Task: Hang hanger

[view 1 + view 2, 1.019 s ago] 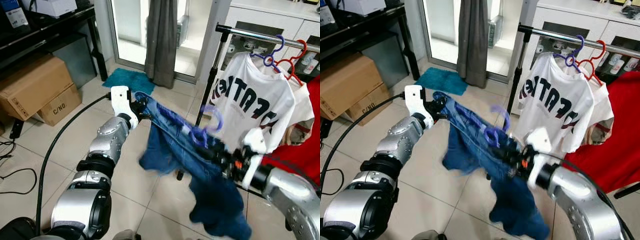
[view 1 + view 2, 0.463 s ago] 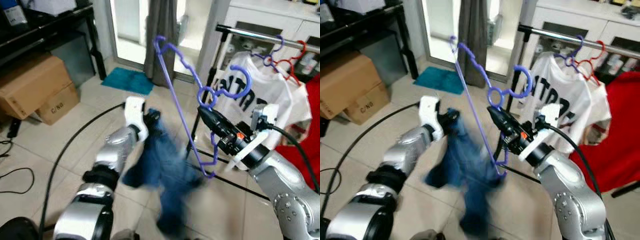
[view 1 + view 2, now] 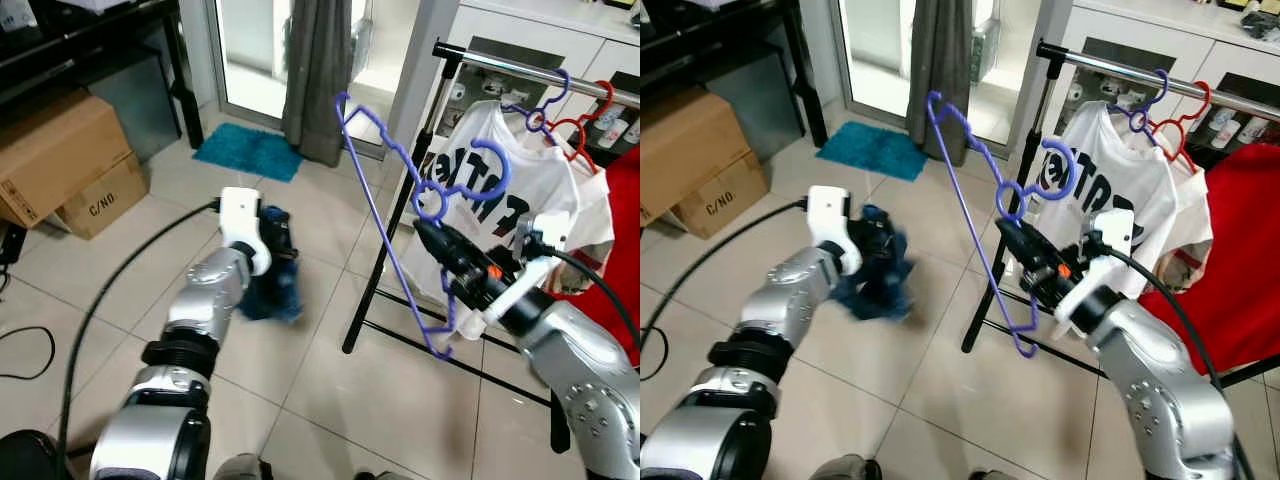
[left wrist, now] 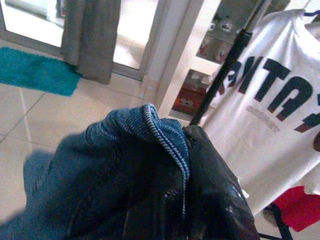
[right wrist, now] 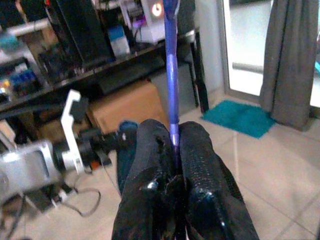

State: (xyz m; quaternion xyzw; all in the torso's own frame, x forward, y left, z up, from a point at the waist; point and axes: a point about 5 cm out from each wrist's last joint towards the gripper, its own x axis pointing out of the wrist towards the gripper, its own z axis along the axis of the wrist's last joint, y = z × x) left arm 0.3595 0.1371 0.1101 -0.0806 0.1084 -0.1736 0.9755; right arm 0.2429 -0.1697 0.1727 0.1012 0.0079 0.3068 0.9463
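A bare purple hanger (image 3: 400, 190) stands tilted in the air left of the clothes rail (image 3: 520, 72), my right gripper (image 3: 432, 236) shut on it just below its hook. The right wrist view has both fingers (image 5: 197, 165) pinched on the purple hanger's bar (image 5: 171, 75). My left gripper (image 3: 275, 232) is in the air, well above the floor, shut on a bunch of blue jeans (image 3: 270, 285) that hangs clear of the tiles. Denim (image 4: 110, 170) covers its fingers in the left wrist view.
The rail carries a white printed T-shirt (image 3: 500, 200) on a purple hanger and a red hanger (image 3: 590, 120). Red cloth (image 3: 620, 250) hangs at far right. Cardboard boxes (image 3: 60, 160) stand at left, a teal mat (image 3: 248, 152) and grey curtain (image 3: 318, 70) behind.
The jeans have slid off the hanger, and my left gripper still holds them in the air, at nearly the same height. My right gripper has lifted the bare hanger upright, close to the rail.
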